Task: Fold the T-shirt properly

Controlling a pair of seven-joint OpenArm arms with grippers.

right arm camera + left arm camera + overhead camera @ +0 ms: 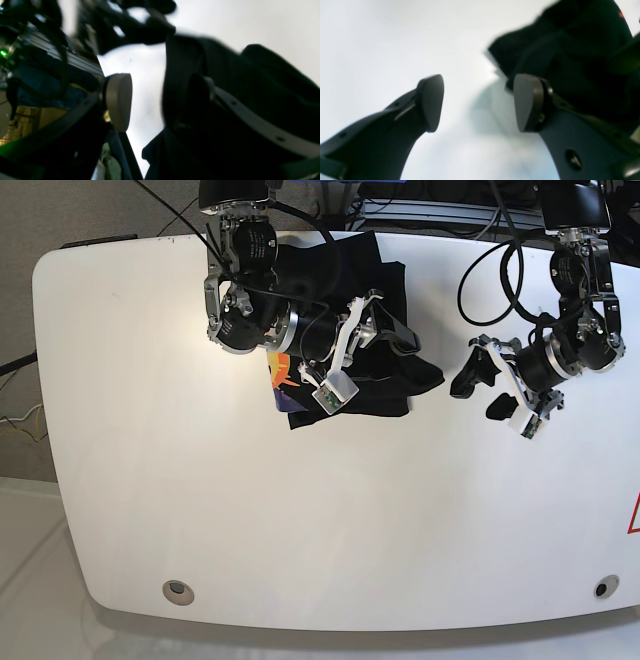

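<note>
Black soft T-shirt (350, 330) bunched at bench (150, 480) far edge, limp, light; grab at hem corners. Left end effector (477, 102) part open, empty; right end effector (160, 102) parted over fabric, grip unclear

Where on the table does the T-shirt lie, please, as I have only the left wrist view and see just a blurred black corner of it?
Observer: The T-shirt lies bunched near the middle of the table, by the edge where both arms are mounted.
Operator: Thank you. Is the right gripper holding it?
Observer: The right gripper stands open over the heap, and fabric lies against one of its fingers.
</note>
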